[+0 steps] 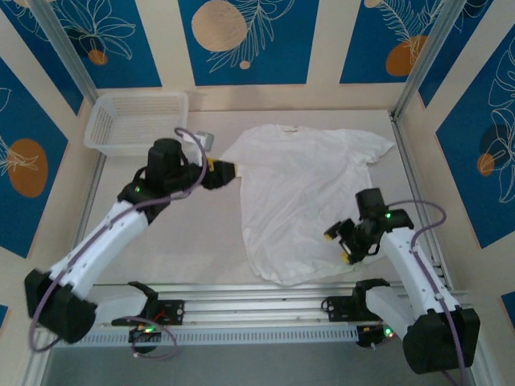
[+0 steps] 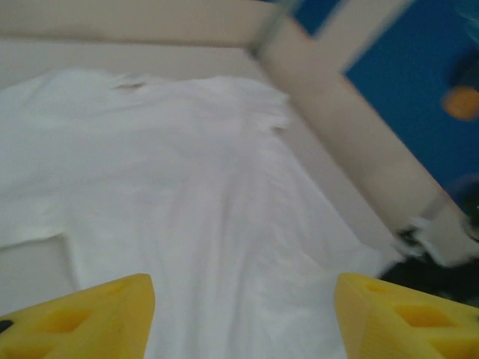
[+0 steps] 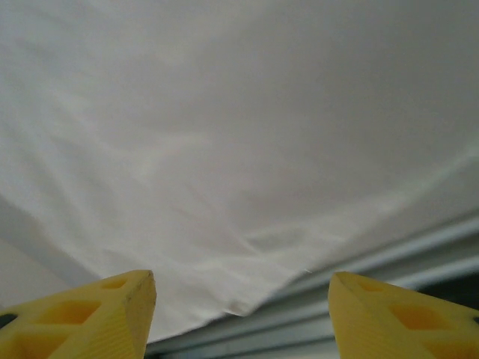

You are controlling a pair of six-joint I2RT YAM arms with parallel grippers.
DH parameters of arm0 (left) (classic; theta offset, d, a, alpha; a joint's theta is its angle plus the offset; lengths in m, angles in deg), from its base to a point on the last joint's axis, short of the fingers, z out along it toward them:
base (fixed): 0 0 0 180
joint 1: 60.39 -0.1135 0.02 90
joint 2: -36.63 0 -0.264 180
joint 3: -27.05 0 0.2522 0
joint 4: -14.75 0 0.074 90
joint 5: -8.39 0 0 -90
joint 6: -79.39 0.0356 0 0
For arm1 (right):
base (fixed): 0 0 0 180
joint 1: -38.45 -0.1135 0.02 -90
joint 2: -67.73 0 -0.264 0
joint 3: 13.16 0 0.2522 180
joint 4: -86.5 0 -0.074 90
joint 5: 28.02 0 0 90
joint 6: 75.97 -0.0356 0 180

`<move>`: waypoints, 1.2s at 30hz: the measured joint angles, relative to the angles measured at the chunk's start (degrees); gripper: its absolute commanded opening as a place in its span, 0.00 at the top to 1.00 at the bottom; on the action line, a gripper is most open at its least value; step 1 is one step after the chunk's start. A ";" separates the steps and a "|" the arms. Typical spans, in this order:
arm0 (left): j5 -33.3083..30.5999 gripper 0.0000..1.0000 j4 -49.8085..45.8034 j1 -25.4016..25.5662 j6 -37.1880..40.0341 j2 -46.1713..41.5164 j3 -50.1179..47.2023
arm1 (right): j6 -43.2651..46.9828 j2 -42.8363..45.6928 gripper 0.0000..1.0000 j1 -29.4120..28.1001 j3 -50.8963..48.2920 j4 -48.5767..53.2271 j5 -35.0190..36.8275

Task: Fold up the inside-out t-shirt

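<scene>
The t-shirt (image 1: 302, 201) lies spread flat on the tabletop (image 1: 193, 241), from the middle of the top view out toward 3 o'clock. Its collar is at 12 o'clock and its hem at 6 o'clock.

The left claw (image 1: 228, 171) sits at the shirt's 9 to 10 o'clock edge, right at the tip of the sleeve. In the left wrist view, the left claw (image 2: 243, 321) has its yellow fingers (image 2: 82, 318) spread wide with nothing pinched between them. The t-shirt (image 2: 187, 209) stretches away from it toward 12 o'clock.

The right claw (image 1: 338, 246) is at the shirt's 4 to 5 o'clock corner, over the hem. In the right wrist view, the right claw (image 3: 243, 314) also stands open. Its yellow fingers (image 3: 82, 314) are apart and empty, and the t-shirt (image 3: 224, 149) lies beyond them. The cloth's edge runs toward 4 o'clock, beside the grey metal rails (image 3: 404, 262).

From above, the tips of both claws are small and yellow. The left claw does not touch the cloth, but I cannot tell whether the right one does. The left wrist picture is blurred, and both wrist views cut off all but the fingertips at the lower edge. The right wrist view is too close to show any sleeve or collar.

A white mesh basket (image 1: 100, 133) stands at 10 o'clock, well apart from the shirt. A small grey thing (image 1: 205, 138) just beside the basket is too small to make out.
</scene>
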 measured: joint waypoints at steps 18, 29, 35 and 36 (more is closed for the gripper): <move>0.20 0.00 0.33 12.68 27.80 -8.22 -11.28 | -7.26 -13.22 0.50 -6.62 -4.31 -11.87 6.23; 0.48 0.00 3.15 14.38 27.82 -2.86 -12.15 | -8.44 -8.39 1.00 -9.86 1.79 -8.92 8.92; 1.03 0.00 6.21 20.81 27.61 7.10 -11.74 | -7.45 -9.16 1.00 -13.81 13.25 -8.70 8.94; 0.79 0.00 6.88 21.92 27.36 9.42 -11.34 | -7.43 -9.75 1.00 -14.10 14.49 -8.74 8.79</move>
